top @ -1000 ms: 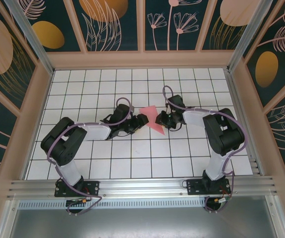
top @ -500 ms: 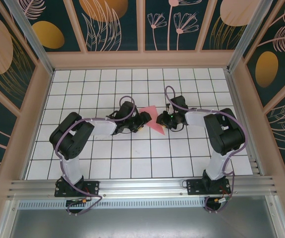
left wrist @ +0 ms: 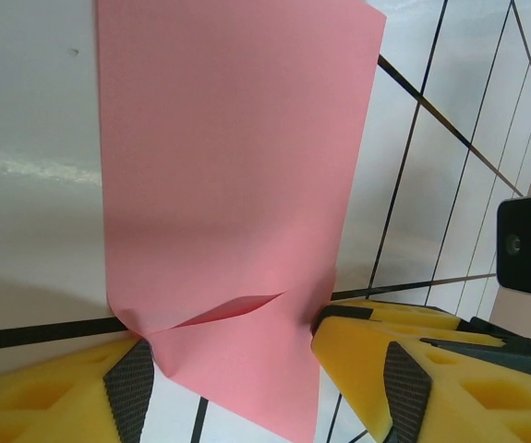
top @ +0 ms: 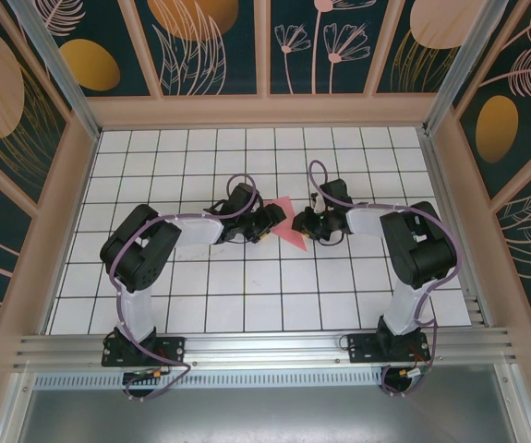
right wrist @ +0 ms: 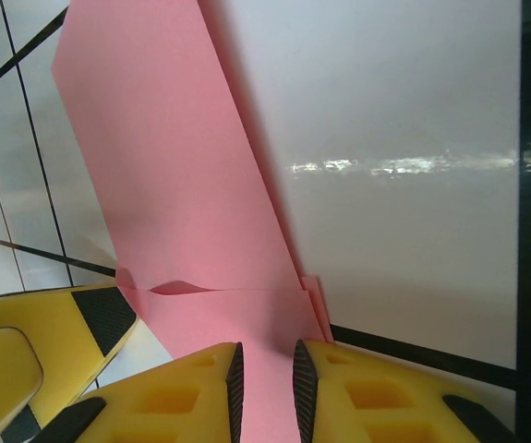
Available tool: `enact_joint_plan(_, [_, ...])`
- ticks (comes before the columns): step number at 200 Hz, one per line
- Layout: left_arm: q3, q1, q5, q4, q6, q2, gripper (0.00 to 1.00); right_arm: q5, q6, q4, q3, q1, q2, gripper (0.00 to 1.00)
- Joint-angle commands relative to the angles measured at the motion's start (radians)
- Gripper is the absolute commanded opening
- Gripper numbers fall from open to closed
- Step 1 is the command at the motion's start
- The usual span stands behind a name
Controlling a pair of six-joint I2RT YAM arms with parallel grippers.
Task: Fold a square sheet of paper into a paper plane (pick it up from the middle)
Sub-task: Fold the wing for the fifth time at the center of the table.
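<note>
The pink sheet of paper (top: 283, 224) lies on the white grid table between my two grippers, folded into a long, narrow, layered shape. In the left wrist view the paper (left wrist: 228, 185) runs away from me, with a small buckle across it near the fingers. My left gripper (left wrist: 233, 341) is open and straddles the paper's near end, its left finger at one side edge and its right finger clear of the other. My right gripper (right wrist: 267, 355) stands over the paper (right wrist: 182, 203) from the other side. Its pads are a narrow gap apart, with flat paper showing in that gap. From above, the left gripper (top: 267, 222) and right gripper (top: 302, 221) face each other.
The white gridded table (top: 247, 295) is walled in by a tan frame (top: 265, 111). A left gripper finger (right wrist: 62, 341) sits close to my right fingers. Part of the right wrist (left wrist: 528, 245) shows beside the left fingers.
The left arm's elbow has swung right and forward, bringing its wrist closer to the paper. The paper and the right gripper have stayed about where they were.
</note>
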Motion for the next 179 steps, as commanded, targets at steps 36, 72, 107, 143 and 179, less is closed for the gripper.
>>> enact_joint_plan(36, [-0.02,-0.007,-0.031,-0.047,-0.018,-0.033,0.67,0.024,-0.005,-0.061,-0.067,-0.014,0.037,0.26])
enact_joint_plan(72, [-0.025,-0.007,-0.054,-0.084,-0.013,-0.052,0.68,-0.009,0.018,-0.022,-0.096,-0.032,0.029,0.24])
enact_joint_plan(107, [0.015,-0.015,-0.038,-0.098,-0.013,-0.016,0.64,-0.043,0.032,0.003,-0.118,-0.056,0.029,0.22])
enact_joint_plan(143, [0.043,-0.018,-0.008,-0.077,-0.014,0.011,0.58,-0.052,0.029,0.007,-0.123,-0.061,0.028,0.22])
enact_joint_plan(179, [0.054,-0.019,0.013,-0.058,-0.019,0.031,0.52,-0.064,0.023,0.015,-0.129,-0.067,0.026,0.22])
